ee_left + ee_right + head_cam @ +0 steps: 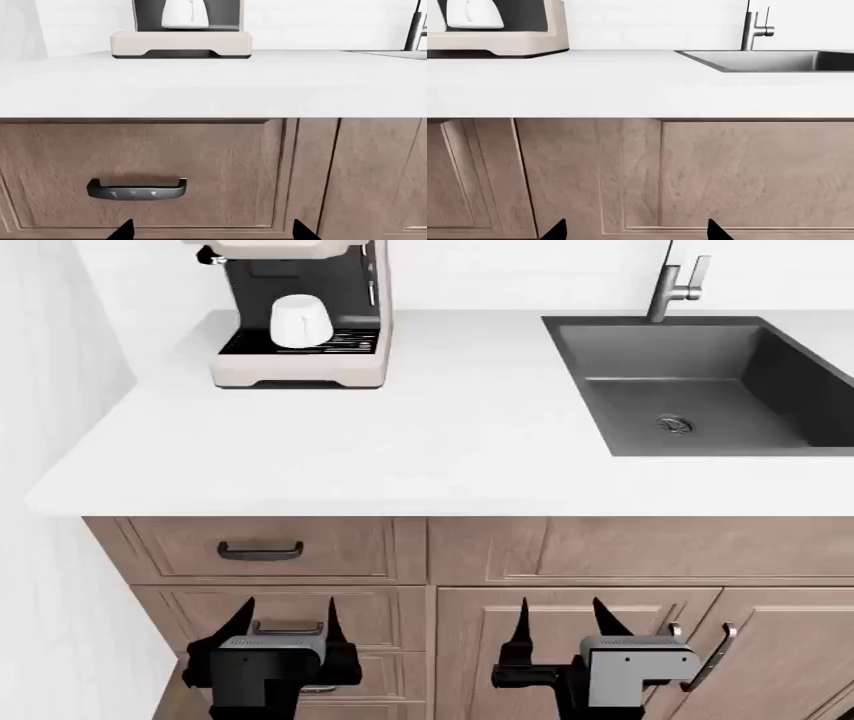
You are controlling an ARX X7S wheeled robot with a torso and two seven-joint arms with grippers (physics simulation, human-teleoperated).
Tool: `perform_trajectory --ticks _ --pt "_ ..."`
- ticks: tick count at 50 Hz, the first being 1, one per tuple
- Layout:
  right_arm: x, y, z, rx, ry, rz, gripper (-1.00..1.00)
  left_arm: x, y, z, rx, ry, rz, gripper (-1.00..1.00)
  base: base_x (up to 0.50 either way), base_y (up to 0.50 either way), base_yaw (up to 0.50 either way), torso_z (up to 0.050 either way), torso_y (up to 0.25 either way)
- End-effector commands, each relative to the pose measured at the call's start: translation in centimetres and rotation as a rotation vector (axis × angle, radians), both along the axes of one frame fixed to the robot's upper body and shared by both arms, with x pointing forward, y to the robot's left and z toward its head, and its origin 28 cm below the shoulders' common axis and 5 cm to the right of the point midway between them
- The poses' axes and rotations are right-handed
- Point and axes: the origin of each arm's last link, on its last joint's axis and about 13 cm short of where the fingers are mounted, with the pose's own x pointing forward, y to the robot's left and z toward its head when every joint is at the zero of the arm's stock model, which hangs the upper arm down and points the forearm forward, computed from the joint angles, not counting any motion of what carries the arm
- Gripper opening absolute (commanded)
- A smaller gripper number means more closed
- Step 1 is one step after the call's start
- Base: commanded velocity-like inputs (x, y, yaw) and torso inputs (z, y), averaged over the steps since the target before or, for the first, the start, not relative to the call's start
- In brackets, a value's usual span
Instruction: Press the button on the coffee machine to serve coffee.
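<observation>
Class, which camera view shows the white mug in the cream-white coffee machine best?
The head view: the white mug appears whole on the black drip grate. Both wrist views crop its top.

Bright, even, diffuse lighting throughout; no visible lamp. The white counter (441, 440) is nearly overexposed and merges with the wall. Soft shadows lie under the counter edge and beneath the coffee machine (300, 315). All views are sharp, without blur or edge distortion.
</observation>
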Motion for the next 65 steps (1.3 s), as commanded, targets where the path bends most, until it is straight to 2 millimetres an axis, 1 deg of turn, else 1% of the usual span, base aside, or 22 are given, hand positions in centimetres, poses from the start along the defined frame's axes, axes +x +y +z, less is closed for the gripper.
perform_trajectory --ticks 1,7,33,40,50,57,65 --pt "0.00 0.02 -0.03 0.000 0.006 0.000 1.00 0.02 0.01 -0.02 0.001 0.002 0.000 1.00 0.00 0.00 0.00 0.000 0.000" --pt "-0.01 0.06 -0.03 -0.005 0.009 0.002 1.00 0.10 -0.31 0.12 0.005 -0.002 0.003 1.00 0.00 0.00 0.00 0.000 0.000" --pt "-0.11 0.08 -0.08 -0.023 0.025 0.011 1.00 -0.13 0.00 0.05 0.020 -0.003 0.001 1.00 0.00 0.01 0.00 0.000 0.000" --pt "-0.13 0.07 -0.04 -0.023 0.017 0.008 1.00 -0.19 0.13 -0.01 0.026 -0.001 0.003 1.00 0.00 0.44 0.00 0.000 0.000" --pt "-0.10 0.02 -0.08 -0.021 0.017 0.004 1.00 -0.01 -0.31 0.21 0.027 -0.015 -0.005 1.00 0.00 0.50 0.00 0.000 0.000" --pt "-0.09 0.02 -0.10 -0.026 0.020 0.000 1.00 -0.01 -0.13 0.10 0.018 -0.012 -0.005 1.00 0.00 0.50 0.00 0.000 0.000" --pt "-0.12 -0.02 -0.05 -0.018 0.013 -0.006 1.00 0.00 -0.36 0.02 0.040 -0.002 -0.009 1.00 0.00 0.01 0.00 0.000 0.000"
